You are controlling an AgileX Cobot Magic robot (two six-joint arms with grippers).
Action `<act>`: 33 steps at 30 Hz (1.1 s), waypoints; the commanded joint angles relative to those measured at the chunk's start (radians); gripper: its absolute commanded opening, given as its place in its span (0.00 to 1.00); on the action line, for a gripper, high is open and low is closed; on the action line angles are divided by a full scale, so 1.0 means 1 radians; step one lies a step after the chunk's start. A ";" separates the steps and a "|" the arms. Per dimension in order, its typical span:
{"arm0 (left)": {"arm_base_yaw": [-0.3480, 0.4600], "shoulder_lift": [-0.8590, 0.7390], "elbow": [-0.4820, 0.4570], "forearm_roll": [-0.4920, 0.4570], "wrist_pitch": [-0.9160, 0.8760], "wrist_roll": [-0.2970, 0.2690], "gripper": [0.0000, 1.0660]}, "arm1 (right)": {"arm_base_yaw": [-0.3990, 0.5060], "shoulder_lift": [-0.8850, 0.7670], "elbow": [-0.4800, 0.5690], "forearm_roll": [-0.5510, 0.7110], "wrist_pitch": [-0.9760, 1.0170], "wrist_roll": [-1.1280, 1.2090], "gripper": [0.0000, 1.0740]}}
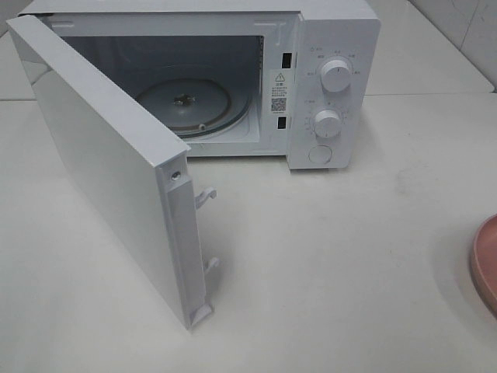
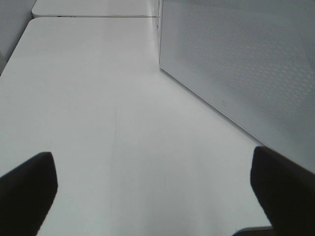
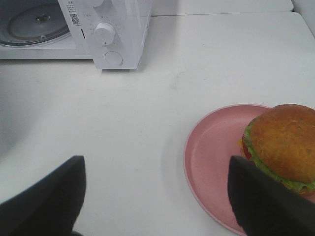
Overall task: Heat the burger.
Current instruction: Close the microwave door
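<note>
The burger (image 3: 285, 145), with a golden-brown bun and green lettuce, sits on a pink plate (image 3: 211, 152) in the right wrist view. In the exterior high view only the plate's edge (image 1: 485, 264) shows at the right border; the burger is out of view there. The white microwave (image 1: 326, 47) stands at the back with its door (image 1: 109, 155) swung wide open and its glass turntable (image 1: 186, 105) bare. My right gripper (image 3: 155, 196) is open and empty, to the left of the plate. My left gripper (image 2: 152, 191) is open and empty over the table, beside the door's outer face (image 2: 246, 69).
The white table (image 1: 326, 256) spreads in front of the microwave. The open door juts toward the front. Two knobs (image 1: 335, 75) and a button are on the microwave's right panel. A second table edge (image 2: 93, 10) lies beyond.
</note>
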 commanded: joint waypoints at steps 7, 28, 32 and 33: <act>0.003 -0.006 0.003 -0.002 -0.012 -0.006 0.94 | -0.005 -0.026 0.002 -0.001 -0.006 -0.012 0.71; 0.003 -0.006 0.003 -0.002 -0.012 -0.006 0.94 | -0.005 -0.026 0.002 -0.001 -0.006 -0.012 0.71; 0.003 -0.006 0.003 -0.002 -0.012 -0.006 0.94 | -0.005 -0.026 0.002 -0.001 -0.006 -0.012 0.70; 0.003 -0.006 0.003 -0.002 -0.012 -0.006 0.94 | -0.005 -0.026 0.002 -0.001 -0.006 -0.012 0.70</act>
